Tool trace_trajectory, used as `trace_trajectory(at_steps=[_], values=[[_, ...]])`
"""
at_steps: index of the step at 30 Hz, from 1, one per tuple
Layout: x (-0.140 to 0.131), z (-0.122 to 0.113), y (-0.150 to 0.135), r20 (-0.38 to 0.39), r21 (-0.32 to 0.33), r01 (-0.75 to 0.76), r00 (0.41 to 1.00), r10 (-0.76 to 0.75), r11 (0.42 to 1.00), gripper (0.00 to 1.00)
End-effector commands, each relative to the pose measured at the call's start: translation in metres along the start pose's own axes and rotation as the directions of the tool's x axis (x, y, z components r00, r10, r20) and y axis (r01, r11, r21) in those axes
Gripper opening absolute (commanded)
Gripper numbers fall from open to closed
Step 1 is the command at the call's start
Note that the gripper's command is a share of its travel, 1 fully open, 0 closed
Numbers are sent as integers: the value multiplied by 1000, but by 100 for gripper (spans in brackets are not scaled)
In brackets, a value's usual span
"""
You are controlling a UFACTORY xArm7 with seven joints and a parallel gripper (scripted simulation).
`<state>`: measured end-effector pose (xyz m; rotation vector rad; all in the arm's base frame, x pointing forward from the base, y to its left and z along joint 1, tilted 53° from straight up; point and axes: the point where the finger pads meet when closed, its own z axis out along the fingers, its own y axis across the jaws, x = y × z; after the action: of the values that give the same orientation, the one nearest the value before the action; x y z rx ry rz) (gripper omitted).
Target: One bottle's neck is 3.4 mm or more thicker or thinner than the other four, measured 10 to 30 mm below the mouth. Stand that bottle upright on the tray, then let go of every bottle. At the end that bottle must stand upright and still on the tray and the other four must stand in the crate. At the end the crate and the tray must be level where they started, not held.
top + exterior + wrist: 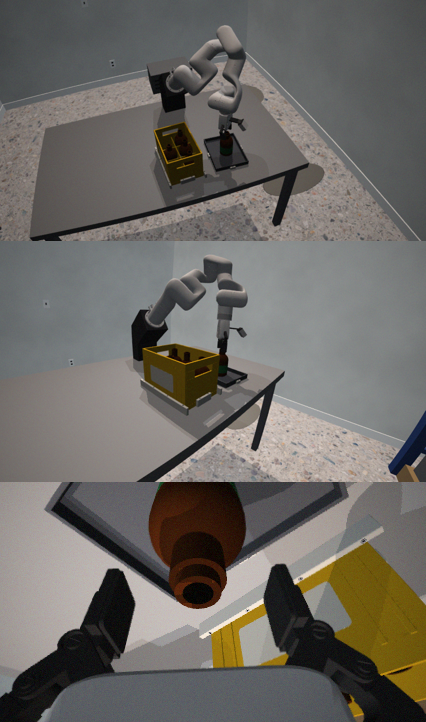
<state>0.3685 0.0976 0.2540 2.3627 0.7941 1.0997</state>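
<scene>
A brown bottle (226,147) (222,362) (200,522) with a green label stands upright on the black tray (231,165) (228,384) (107,548), inside its rim. My gripper (226,131) (222,346) (198,583) is open at the bottle's neck, with a visible gap between the neck and each finger in the wrist view. The yellow crate (185,172) (200,387) (370,612) stands level beside the tray. Several brown bottles (185,148) (186,355) stand in it; their lower parts are hidden by its walls. I cannot tell neck thicknesses apart in these views.
Grey holding strips (187,179) (204,399) (300,577) lie around the crate's foot. Small clips (232,167) (238,381) sit at the tray's edges. The crate's tall wall rises close to the tray. The table's front edge (143,212) runs beyond both.
</scene>
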Motion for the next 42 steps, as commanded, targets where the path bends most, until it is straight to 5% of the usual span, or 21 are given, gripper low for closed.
trace_trajectory(at_steps=[1,42], values=[[1,-1,0,-2,0,0,1000,0,1000,100],[1,-21,0,-2,0,0,1000,0,1000,100]])
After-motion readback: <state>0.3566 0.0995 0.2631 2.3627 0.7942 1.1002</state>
